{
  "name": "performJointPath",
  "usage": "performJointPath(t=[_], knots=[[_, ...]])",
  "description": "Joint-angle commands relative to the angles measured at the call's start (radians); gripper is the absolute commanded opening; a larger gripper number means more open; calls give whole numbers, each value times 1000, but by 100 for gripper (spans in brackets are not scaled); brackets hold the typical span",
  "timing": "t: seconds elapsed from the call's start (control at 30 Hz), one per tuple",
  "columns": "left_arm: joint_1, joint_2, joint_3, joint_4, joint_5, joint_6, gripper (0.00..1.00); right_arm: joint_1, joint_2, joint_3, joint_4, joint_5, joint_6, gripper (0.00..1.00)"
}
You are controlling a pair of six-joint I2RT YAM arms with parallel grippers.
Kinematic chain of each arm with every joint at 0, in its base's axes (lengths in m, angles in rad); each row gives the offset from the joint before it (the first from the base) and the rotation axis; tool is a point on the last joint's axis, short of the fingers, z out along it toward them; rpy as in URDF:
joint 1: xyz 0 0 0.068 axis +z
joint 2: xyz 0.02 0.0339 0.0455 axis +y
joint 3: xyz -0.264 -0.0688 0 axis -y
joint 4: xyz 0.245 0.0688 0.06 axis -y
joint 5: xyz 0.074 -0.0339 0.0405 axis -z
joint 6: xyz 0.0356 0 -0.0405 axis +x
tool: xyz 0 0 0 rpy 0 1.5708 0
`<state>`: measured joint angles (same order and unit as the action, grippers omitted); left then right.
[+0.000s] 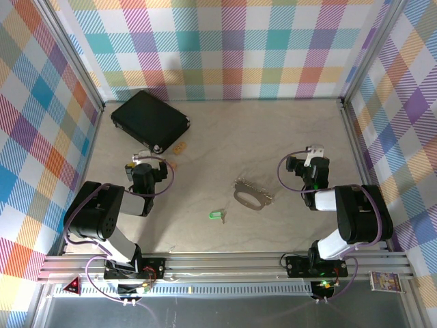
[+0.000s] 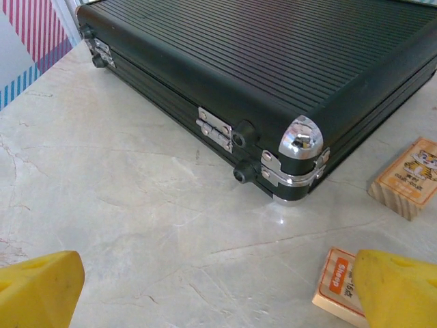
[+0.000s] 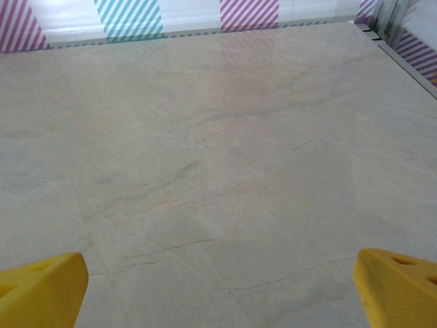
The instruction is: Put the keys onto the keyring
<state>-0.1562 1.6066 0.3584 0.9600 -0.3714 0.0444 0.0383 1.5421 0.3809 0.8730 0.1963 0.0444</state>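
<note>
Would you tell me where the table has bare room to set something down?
Bare: the back stretch between black case and right wall, behind the keys. Crowded: the case's near corner, with wooden blocks and the left hand.

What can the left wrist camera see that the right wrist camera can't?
Left wrist camera: a black case and two wooden blocks beside it. Right wrist camera: bare table stretching to the back wall. Both: pale table, striped wall, and the yellow tips of an open tool, the left tool in one, the right tool in the other.
</note>
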Motion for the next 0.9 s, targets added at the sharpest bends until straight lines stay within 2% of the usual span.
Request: performJointPath(t=[0.0, 0.1, 0.3, 0.5, 0.7, 0.8, 0.87], knots=[[15, -20, 12, -3, 24, -16, 100, -5, -6, 3, 11, -15, 8, 99], [15, -22, 2, 13, 83, 8, 100, -3, -7, 3, 12, -15, 8, 99], [15, -42, -17, 31, 87, 9, 100, -3, -28, 13, -28, -14, 9, 99], [15, -140, 13, -118, 94, 11, 100, -3, -55, -2, -13, -58, -12, 99], [14, -279, 76, -372, 93, -19, 100, 2, -213, 75, -292, -32, -6, 99], [9, -353, 110, -514, 107, -57, 100, 3, -305, 118, -465, 6, 73, 99], [8, -405, 129, -597, 135, -115, 100, 7, -363, 182, -649, 49, 154, 99]])
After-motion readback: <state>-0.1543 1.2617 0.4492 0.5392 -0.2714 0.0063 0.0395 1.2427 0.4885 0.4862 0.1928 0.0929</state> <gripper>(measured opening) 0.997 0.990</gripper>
